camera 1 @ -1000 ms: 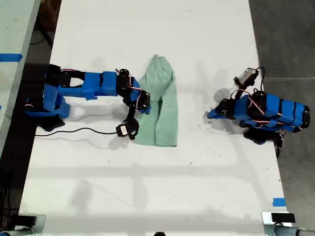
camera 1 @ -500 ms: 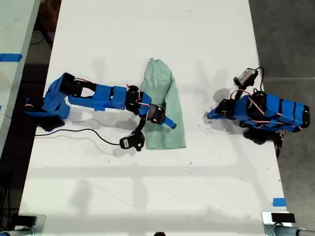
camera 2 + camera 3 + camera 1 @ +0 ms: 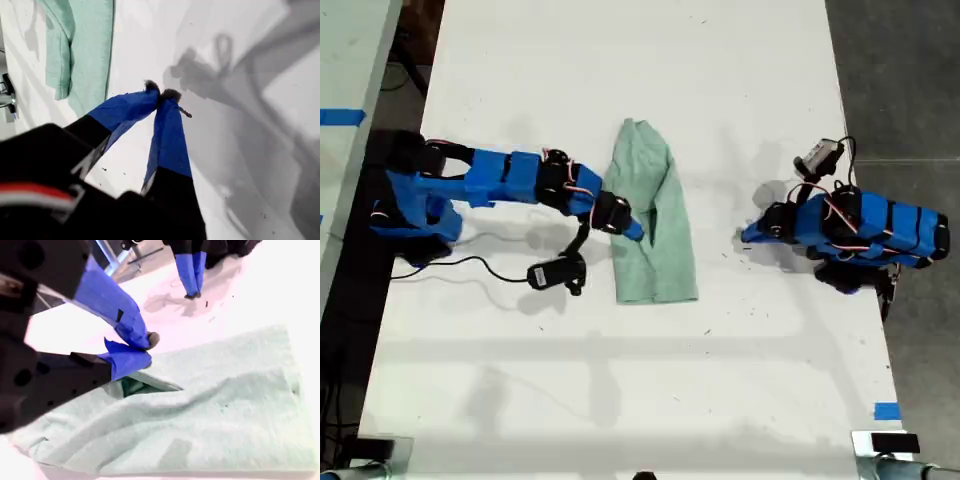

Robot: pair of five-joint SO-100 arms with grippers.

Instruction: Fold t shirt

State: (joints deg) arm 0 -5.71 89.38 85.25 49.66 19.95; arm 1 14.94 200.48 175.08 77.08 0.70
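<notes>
The t shirt [image 3: 650, 223] lies mid-table [image 3: 620, 400], pale mint, wrinkled, folded lengthwise into a strip, rounded at its far end. The second gripper [image 3: 142, 349] moves, closed, above its left edge; the first gripper [image 3: 162, 95], closed and empty, rests at the exterior view's right.

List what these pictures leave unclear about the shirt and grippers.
Whether my second gripper pinches the pale mint-green fabric t shirt: second wrist view, its blue fingers cover the spot.
The t shirt's lower layers: exterior view, the top fold covers them.
Much of the t shirt: first wrist view, cut by the frame edge.
</notes>
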